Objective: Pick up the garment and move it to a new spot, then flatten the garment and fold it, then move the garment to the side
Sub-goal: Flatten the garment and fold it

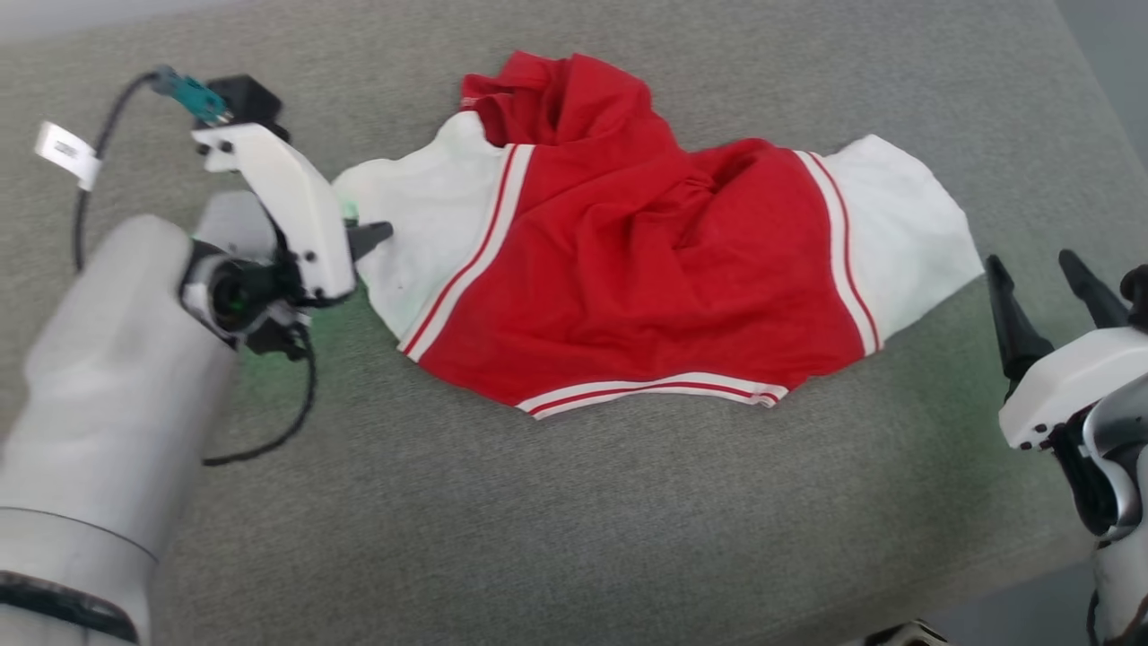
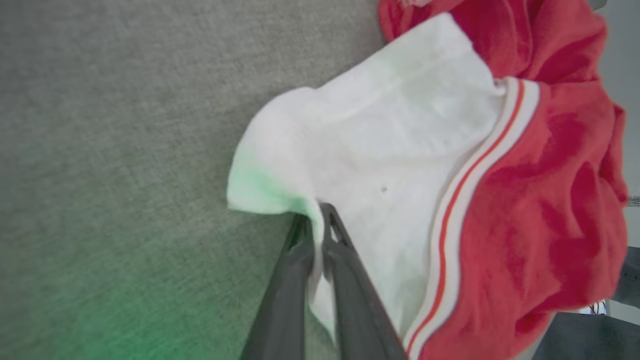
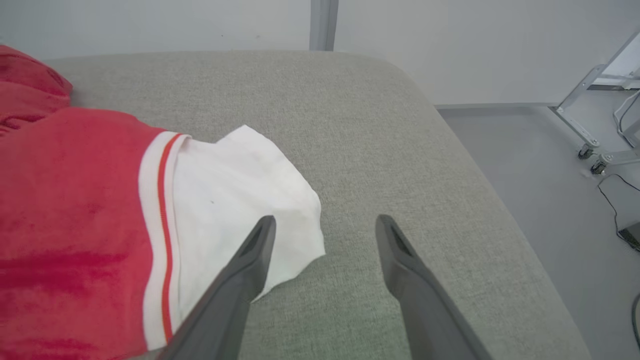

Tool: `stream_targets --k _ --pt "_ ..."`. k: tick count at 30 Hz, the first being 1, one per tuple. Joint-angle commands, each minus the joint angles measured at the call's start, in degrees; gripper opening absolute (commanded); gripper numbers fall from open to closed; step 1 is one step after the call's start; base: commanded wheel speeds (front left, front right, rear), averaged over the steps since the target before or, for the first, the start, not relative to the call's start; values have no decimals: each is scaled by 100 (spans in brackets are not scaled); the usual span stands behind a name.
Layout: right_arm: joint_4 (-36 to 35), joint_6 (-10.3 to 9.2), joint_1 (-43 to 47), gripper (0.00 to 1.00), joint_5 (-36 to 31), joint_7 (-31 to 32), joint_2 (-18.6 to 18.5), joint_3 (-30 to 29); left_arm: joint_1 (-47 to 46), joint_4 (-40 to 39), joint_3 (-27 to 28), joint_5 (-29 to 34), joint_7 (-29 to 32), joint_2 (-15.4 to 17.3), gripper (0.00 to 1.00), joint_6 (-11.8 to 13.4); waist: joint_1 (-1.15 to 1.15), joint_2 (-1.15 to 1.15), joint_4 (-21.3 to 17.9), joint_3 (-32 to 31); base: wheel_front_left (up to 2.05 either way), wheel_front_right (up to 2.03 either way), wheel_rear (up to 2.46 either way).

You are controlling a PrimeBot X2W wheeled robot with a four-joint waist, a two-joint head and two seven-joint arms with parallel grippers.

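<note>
One white sleeve (image 2: 380, 150) of the garment (image 1: 646, 269), pinched in the left gripper (image 2: 317, 207). Holds the right gripper (image 3: 326, 220) spread apart near the other sleeve (image 3: 235, 200).

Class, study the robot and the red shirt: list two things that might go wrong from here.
The left gripper pinches only the thin edge of one white sleeve, so the shirt may slip free when lifted. The right gripper is open, holding nothing; a one-sided lift may bunch the shirt.

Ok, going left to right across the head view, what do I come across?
The left hand → white sleeve → red body of the garment → other white sleeve → right hand.
</note>
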Motion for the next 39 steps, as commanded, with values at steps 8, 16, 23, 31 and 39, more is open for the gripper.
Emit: stream_targets --k 8,16,23,31,39 --pt "-190 -4 135 100 -85 92 -154 51 460 -104 23 -251 -924 191 0 -14 0 0 578 -368 0 0 0" --pt "-421 -4 328 100 -150 311 -249 159 1299 -59 126 -217 -1863 734 0 -14 0 0 1042 -627 0 0 0" --pt "-628 -4 384 100 -118 469 -435 433 1711 -152 22 -208 -2122 727 0 -14 0 0 1258 -691 0 0 0" --pt "-967 -4 438 100 208 893 -1092 1545 1862 -203 -116 237 -3005 702 100 90 0 0 1343 -767 0 0 0" --pt "-1450 -4 523 100 815 1630 -2231 2829 2341 -613 -334 980 -4621 593 100 566 0 0 1564 -763 0 0 0"
